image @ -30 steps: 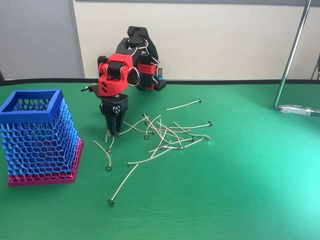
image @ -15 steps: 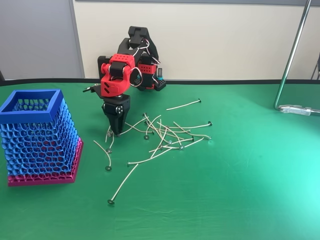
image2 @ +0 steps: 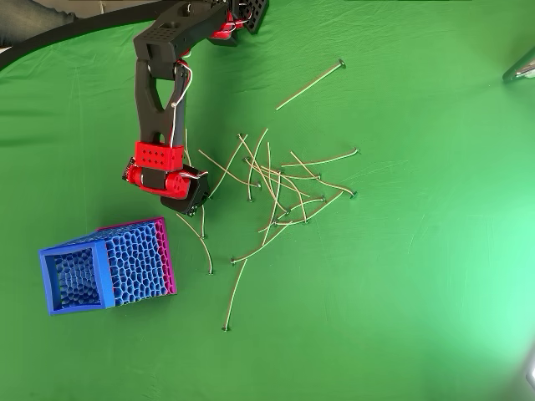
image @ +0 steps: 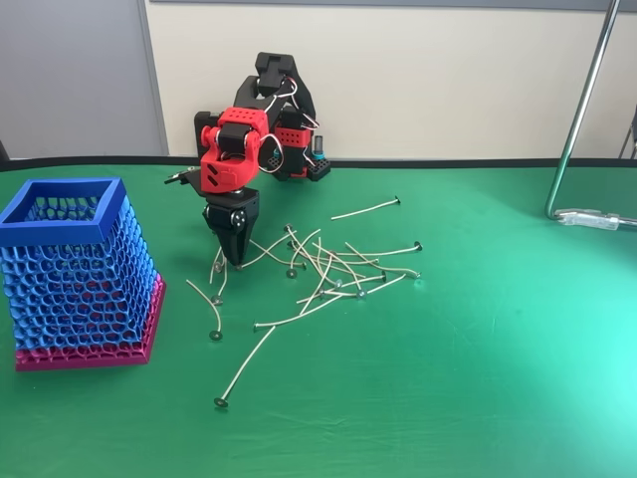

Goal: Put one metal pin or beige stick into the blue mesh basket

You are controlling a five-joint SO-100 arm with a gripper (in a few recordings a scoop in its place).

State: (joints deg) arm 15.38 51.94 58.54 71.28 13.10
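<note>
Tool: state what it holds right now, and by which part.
The tool is closed at the table among the sticks. A stick lies at its tip, but a grip on it cannot be told.

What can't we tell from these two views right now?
- Whether the gripper actually pinches a stick: its jaws look closed in the fixed view, but the stick is too thin to tell; in the overhead view the arm's own body covers the tips.
- What lies inside the blue mesh basket: mesh walls and shadow hide its floor in both views.
- Exact stick count in the pile: they overlap.
</note>
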